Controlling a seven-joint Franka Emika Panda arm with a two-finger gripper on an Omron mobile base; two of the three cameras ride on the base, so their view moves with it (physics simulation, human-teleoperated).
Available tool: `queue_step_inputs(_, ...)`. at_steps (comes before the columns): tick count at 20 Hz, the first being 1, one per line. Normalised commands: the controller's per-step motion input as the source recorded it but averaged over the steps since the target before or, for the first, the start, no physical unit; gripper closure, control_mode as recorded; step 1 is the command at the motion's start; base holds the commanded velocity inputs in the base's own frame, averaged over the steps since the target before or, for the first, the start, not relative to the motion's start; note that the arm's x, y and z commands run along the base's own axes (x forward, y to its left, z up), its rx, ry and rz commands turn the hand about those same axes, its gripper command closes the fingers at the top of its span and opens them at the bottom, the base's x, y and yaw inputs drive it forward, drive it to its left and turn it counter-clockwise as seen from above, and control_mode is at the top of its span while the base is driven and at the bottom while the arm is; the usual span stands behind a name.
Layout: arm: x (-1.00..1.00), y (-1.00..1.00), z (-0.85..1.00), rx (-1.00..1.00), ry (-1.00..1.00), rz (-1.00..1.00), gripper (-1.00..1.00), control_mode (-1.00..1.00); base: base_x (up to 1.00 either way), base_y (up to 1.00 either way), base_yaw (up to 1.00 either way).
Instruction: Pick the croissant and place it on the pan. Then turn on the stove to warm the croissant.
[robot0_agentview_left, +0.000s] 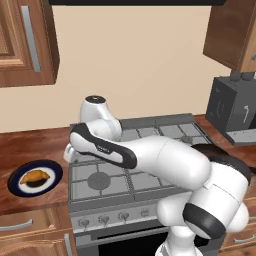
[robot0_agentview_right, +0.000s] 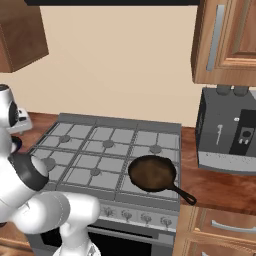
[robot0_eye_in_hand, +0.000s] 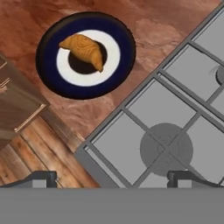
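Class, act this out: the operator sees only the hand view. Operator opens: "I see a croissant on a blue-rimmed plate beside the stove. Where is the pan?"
Observer: The pan sits on the front right burner of the stove, in the right base view.
Operator: Which way is its handle?
Observer: The handle points toward the front right corner, over the stove's edge.
Operator: What stands beyond that side?
Observer: A dark grey toaster on the wooden counter, right of the stove.
Operator: Is the pan empty?
Observer: Yes; the croissant lies on the plate.
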Motion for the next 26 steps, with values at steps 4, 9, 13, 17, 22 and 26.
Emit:
queue_step_inputs(4,0.0,0.32,-0.15,0.0,0.0,0.01,-1.0,-1.0,0.0,0.0,0.0)
queue_step_inputs(9,0.0,0.28,-0.19,0.0,0.0,0.0,-1.0,-1.0,0.0,0.0,0.0)
queue_step_inputs(13,0.0,0.3,-0.21,-0.03,0.0,0.0,-1.0,-1.0,0.0,0.0,0.0)
queue_step_inputs(17,0.0,0.29,-0.19,-0.07,0.0,0.0,-1.0,-1.0,0.0,0.0,0.0)
queue_step_inputs(22,0.0,0.26,-0.18,-0.1,0.0,0.0,-1.0,-1.0,0.0,0.0,0.0)
queue_step_inputs(26,0.0,0.26,-0.09,-0.05,0.0,0.0,-1.0,-1.0,0.0,0.0,0.0)
